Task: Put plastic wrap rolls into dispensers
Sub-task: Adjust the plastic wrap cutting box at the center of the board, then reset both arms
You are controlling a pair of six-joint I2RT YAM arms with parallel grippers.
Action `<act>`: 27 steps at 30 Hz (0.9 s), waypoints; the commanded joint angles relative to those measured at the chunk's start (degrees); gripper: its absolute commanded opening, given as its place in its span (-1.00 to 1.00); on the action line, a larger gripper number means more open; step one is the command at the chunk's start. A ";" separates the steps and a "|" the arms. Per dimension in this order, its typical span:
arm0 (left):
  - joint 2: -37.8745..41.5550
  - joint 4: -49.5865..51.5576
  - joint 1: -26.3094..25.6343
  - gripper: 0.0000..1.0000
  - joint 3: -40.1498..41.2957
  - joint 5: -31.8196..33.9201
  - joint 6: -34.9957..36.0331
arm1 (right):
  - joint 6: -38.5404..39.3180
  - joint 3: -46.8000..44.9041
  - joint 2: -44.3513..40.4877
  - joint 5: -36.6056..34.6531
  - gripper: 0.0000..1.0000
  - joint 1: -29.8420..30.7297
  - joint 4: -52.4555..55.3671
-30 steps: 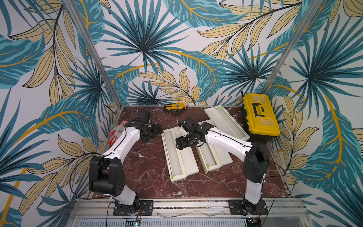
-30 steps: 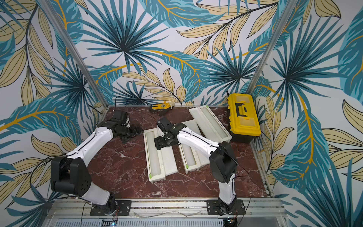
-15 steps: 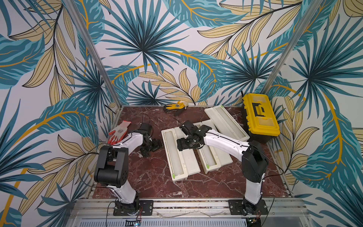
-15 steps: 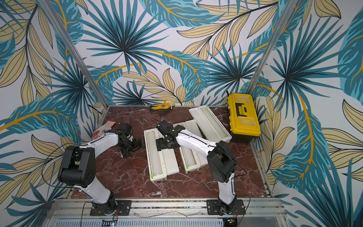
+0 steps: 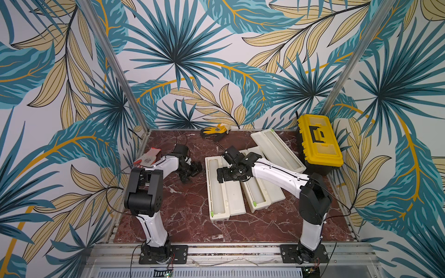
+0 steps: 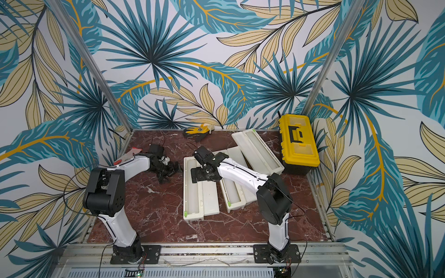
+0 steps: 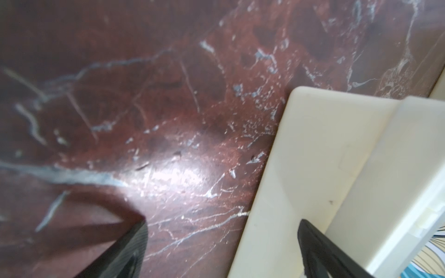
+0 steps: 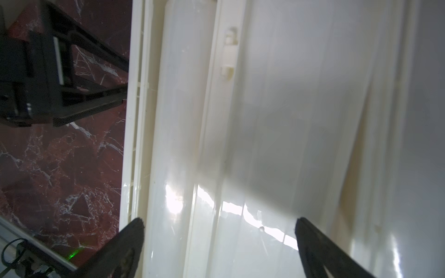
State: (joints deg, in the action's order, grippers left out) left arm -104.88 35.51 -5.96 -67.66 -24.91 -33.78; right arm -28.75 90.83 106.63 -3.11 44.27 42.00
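Our right hand (image 8: 219,223), spread wide, hovered over the glossy white plastic wrap roll (image 8: 183,125) lying in the open cream plastic dispenser box (image 5: 237,197) mid dark red marble tabletop (image 5: 187,216). Our left hand (image 7: 222,222), spread and empty too, sat beside that box, toward the left edge. Roll looked light, stiff, slick; we'd pinch it mid-length. Core ends were cut off, and we couldn't tell what the neighbouring cream box (image 5: 274,195) held.

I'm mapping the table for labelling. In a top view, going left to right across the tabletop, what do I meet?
Red-and-white glove, left gripper, open dispenser next to it, middle dispenser, yellow toolbox. Left out as overlapping: the far dispenser, black-and-yellow glove, right gripper.
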 commanded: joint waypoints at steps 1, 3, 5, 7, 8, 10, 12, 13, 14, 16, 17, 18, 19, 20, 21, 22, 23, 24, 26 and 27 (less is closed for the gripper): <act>4.35 -1.24 1.12 0.99 -1.10 5.26 3.08 | 6.43 -0.51 -7.78 -11.69 0.99 -0.70 -0.25; 8.04 -1.71 1.65 0.99 -0.37 10.23 5.68 | 9.92 -3.17 -11.56 -18.15 0.98 -1.70 -2.11; 13.19 -4.95 1.74 0.99 1.65 17.73 9.28 | 13.13 -7.97 -16.25 -23.52 0.99 -4.00 -5.78; 19.02 -10.90 1.98 0.99 5.66 24.93 12.42 | 16.06 -14.07 -21.18 -27.63 0.99 -7.44 -11.08; 21.50 -13.55 2.16 0.99 7.61 28.55 13.27 | 17.02 -17.68 -23.75 -29.40 0.99 -9.57 -14.18; 26.48 -20.13 3.14 0.99 12.76 35.87 15.26 | 20.00 -27.22 -29.03 -30.62 0.99 -15.09 -21.70; 29.77 -26.33 4.09 0.99 17.78 40.21 19.03 | 24.17 -35.57 -33.43 -31.99 0.99 -19.02 -28.98; 31.12 -30.67 4.37 0.99 21.32 42.56 22.28 | 25.77 -40.19 -35.25 -32.47 0.99 -21.11 -34.32; 31.92 -34.15 4.55 0.99 24.12 44.19 24.92 | 26.27 -43.67 -36.47 -32.24 0.98 -23.26 -37.23; 32.30 -40.19 5.31 0.99 29.14 47.25 28.66 | 24.77 -50.31 -37.80 -28.46 0.99 -29.15 -42.61; 32.08 -41.39 5.63 0.99 30.11 47.47 29.48 | 24.32 -52.56 -37.96 -27.03 0.99 -31.01 -44.80; 31.74 -43.31 5.82 0.99 31.12 47.75 29.49 | 24.91 -55.38 -37.99 -25.99 0.99 -32.54 -48.64; 31.41 -46.05 5.95 0.99 32.38 47.40 29.18 | 26.28 -58.75 -37.93 -25.34 0.99 -33.52 -54.24; 31.11 -49.36 6.02 0.99 33.91 46.71 29.09 | 27.66 -61.50 -37.46 -25.04 0.99 -34.30 -59.78; 30.67 -53.87 6.04 0.99 36.12 45.89 28.91 | 28.13 -64.38 -36.76 -23.70 0.99 -35.64 -66.11; 30.12 -57.78 6.13 0.99 38.10 45.65 28.71 | 27.52 -66.42 -35.53 -20.76 0.99 -37.39 -70.73; 29.61 -61.23 6.12 0.99 39.88 45.44 29.02 | 27.10 -67.35 -33.98 -18.08 0.99 -38.74 -74.29; 28.68 -66.55 6.18 0.99 42.27 45.06 29.49 | 28.14 -67.60 -31.63 -16.00 0.99 -39.48 -78.68; 28.46 -69.12 6.91 0.99 43.15 42.77 29.52 | 30.01 -66.48 -28.38 -13.88 0.99 -40.28 -81.68; 28.17 -70.12 7.98 0.99 43.25 38.31 28.45 | 28.87 -65.99 -26.54 -12.34 0.99 -41.38 -81.37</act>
State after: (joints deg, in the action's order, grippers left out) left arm -76.31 -22.26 0.23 -26.37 17.89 -5.80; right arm -1.78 24.88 76.84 -21.47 4.45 -28.08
